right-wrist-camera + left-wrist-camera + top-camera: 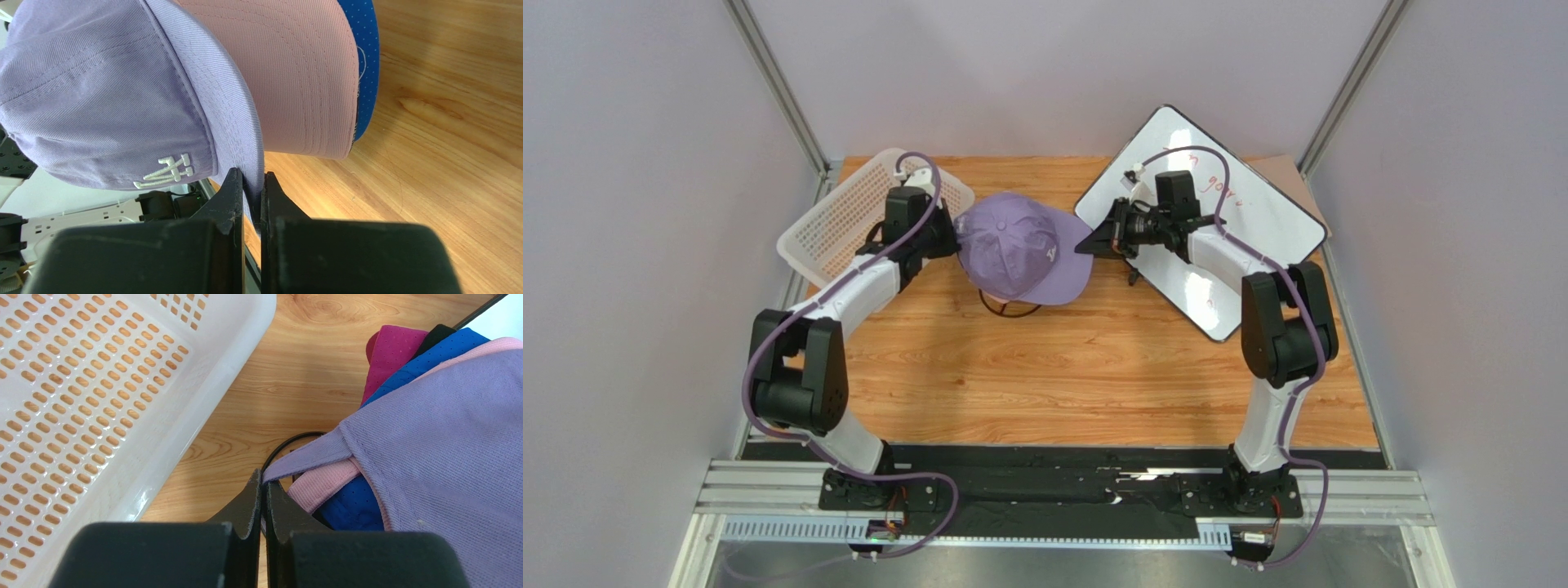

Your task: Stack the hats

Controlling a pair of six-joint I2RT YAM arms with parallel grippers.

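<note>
Lavender cap sits on top of the stack, over the light pink cap, royal blue cap, black cap and magenta cap, all on the wire stand mid-worktop.

My right end effector is clamped on the edge of the lavender brim. My left end effector is closed, and looks pinched on the lavender back strap.

Risks:
- Both ends are gripped, so any opposing pull stretches the cap, drags it askew, or lifts the pink one with it.
- The brim grip is right at the rim and could slip.
- An uneven release leaves the top cap crooked.
- A tug could tip the stand.
- The mesh basket is just beside my left side, so a retreat may clip it.

The cap spans between both end effectors: strap at the left tips, brim at the right.
</note>
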